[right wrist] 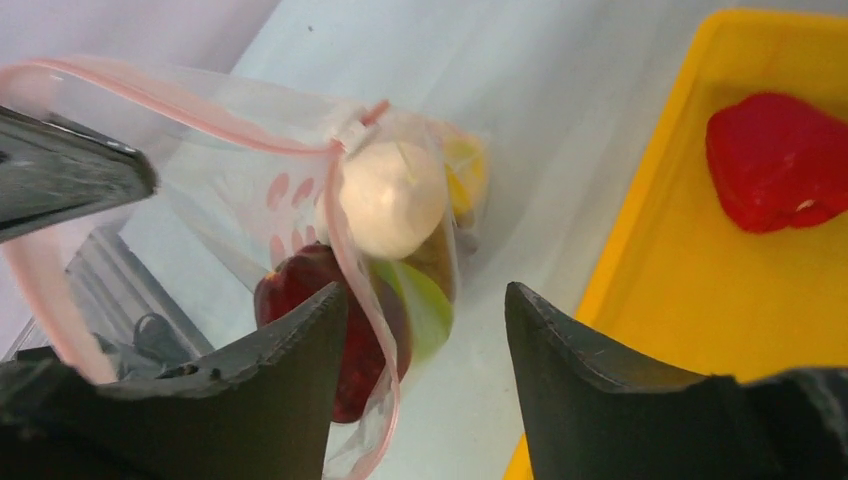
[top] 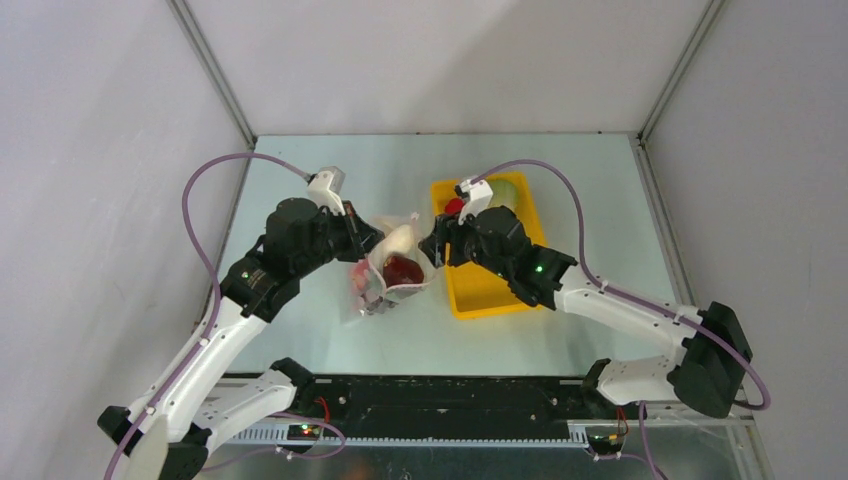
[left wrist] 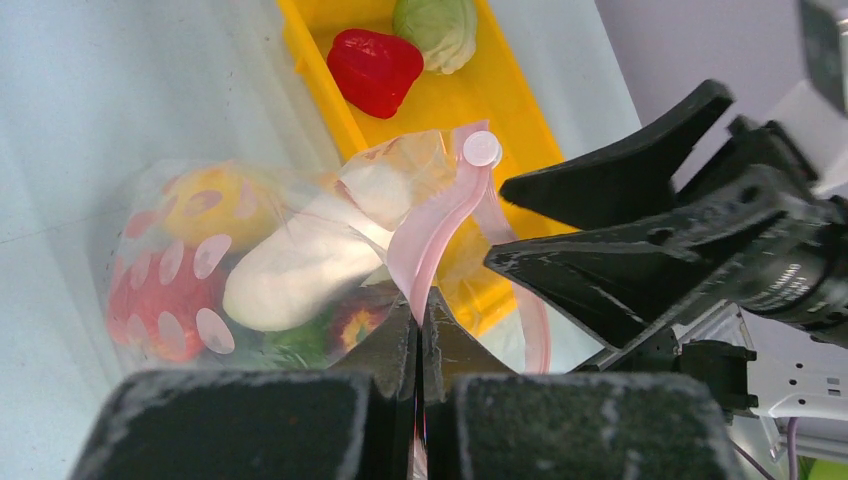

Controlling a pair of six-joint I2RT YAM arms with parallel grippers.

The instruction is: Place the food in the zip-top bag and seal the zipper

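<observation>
The zip-top bag [top: 392, 276] is held up over the table and contains a white radish [left wrist: 300, 265], a dark red apple [right wrist: 290, 295], and green and yellow pieces. My left gripper [left wrist: 420, 300] is shut on the pink zipper [left wrist: 440, 235] at the bag's mouth edge. My right gripper [right wrist: 425, 295] is open and empty. Its left finger is right beside the loose zipper strip [right wrist: 200, 110] at the bag's mouth. A red pepper [left wrist: 375, 68] and a pale green cabbage [left wrist: 437, 28] lie in the yellow tray [top: 470, 305]. The grapes are not visible.
The yellow tray stands just right of the bag, under my right arm. Grey walls enclose the table on the left, back and right. The two grippers [top: 365, 243] [top: 432, 248] face each other closely across the bag's mouth.
</observation>
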